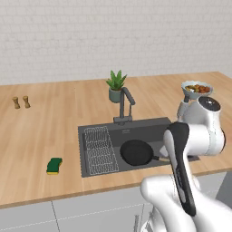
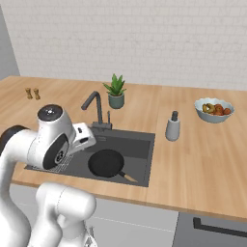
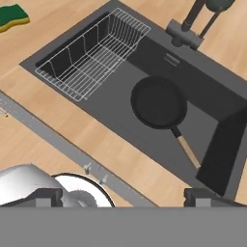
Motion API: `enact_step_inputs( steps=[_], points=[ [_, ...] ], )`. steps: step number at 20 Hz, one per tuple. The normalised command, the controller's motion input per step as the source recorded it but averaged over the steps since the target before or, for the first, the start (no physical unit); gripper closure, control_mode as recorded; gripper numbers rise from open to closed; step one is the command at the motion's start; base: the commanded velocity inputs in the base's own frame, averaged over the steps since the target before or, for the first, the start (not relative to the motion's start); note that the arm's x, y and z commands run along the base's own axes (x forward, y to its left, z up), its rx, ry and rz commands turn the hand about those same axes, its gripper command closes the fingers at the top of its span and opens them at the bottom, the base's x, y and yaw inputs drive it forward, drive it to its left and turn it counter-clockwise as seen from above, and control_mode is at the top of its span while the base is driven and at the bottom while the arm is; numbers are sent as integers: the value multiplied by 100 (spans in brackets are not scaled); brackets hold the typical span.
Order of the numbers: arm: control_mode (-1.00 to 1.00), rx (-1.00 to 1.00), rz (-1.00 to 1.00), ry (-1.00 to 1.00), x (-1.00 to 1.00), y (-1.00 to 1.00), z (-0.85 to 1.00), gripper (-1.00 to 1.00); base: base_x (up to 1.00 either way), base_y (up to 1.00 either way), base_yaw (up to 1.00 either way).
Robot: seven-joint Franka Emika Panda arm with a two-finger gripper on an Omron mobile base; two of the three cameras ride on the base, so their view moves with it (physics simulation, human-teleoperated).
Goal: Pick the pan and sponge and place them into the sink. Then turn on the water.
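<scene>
The black pan [image 1: 137, 152] [image 2: 106, 163] [image 3: 159, 102] lies flat on the floor of the dark grey sink [image 1: 145, 129] [image 2: 140, 144] [image 3: 212, 96], its handle pointing toward the front right corner. The green and yellow sponge [image 1: 54, 166] [image 3: 12, 17] rests on the wooden counter left of the basin. My gripper [image 3: 126, 195] hovers above the sink's front edge, open, with nothing between its fingers. The dark faucet [image 1: 124, 106] [image 2: 96, 108] [image 3: 188, 29] stands behind the basin, and no water runs from it.
A wire rack [image 1: 99, 149] [image 3: 91, 58] fills the sink's left side. A potted plant [image 1: 116, 86] [image 2: 116, 90] stands behind the faucet. A bowl of food [image 1: 197, 89] [image 2: 214, 110] and a soap dispenser [image 2: 172, 127] sit to the right, and two small shakers [image 1: 21, 102] far left.
</scene>
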Motion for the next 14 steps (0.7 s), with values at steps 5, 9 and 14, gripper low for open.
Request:
enact_step_inputs(
  steps=[5, 9, 14],
  points=[
    [-100, -3, 0, 0, -26, 87, 31, -100, 0, 0, 0],
    [-100, -3, 3, 0, -15, 82, 17, -100, 0, 0, 0],
    [-100, -7, 9, 0, -2, 88, 5, -100, 0, 0, 0]
  ],
)
